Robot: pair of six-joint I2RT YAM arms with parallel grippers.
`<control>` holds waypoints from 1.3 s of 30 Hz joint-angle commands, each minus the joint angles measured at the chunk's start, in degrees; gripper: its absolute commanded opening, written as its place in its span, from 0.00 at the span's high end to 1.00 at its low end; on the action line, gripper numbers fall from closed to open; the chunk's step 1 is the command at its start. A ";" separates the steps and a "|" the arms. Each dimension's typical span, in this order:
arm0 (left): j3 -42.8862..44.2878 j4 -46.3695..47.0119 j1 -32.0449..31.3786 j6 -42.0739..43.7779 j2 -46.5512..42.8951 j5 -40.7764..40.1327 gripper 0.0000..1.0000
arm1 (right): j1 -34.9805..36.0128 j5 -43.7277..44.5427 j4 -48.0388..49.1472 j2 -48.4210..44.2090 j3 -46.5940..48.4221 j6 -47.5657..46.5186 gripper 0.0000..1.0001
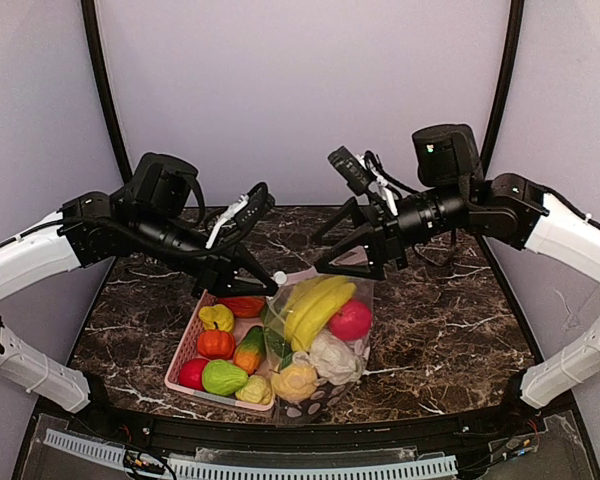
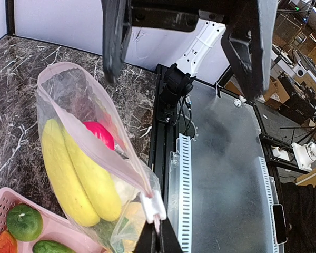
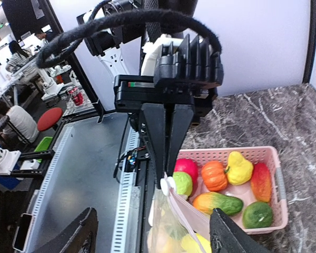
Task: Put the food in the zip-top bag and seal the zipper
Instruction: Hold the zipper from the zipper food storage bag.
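The clear zip-top bag (image 1: 325, 345) stands on the table with a yellow banana (image 1: 315, 305), a red fruit (image 1: 351, 320) and a white cauliflower (image 1: 332, 358) inside. Its mouth gapes open in the left wrist view (image 2: 68, 89). My left gripper (image 2: 158, 233) is shut on the end of the pinkish zipper (image 2: 102, 155), just below the white slider (image 2: 151, 204); it shows in the top view (image 1: 270, 284). My right gripper (image 1: 318, 255) is open above the bag's far mouth edge, its fingers (image 3: 87, 229) spread wide on either side of the bag, holding nothing.
A pink basket (image 1: 185, 345) left of the bag holds several toy vegetables, among them an orange pumpkin (image 1: 216, 343) and a green piece (image 1: 224, 377). The table's front edge and black frame (image 1: 280, 430) lie just in front of the bag.
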 commanded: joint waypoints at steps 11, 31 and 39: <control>0.98 -3.89 -0.13 2.90 -3.09 -1.73 0.99 | -9.63 19.13 -6.09 -8.16 -8.75 4.02 0.07; 3.00 -4.70 -0.65 7.56 -4.56 -6.50 0.99 | -3.82 8.00 3.29 -10.40 -7.02 4.19 0.09; 6.96 -8.48 -0.72 14.04 -2.77 -5.39 0.99 | -2.46 -1.18 3.70 -0.02 0.72 1.29 0.17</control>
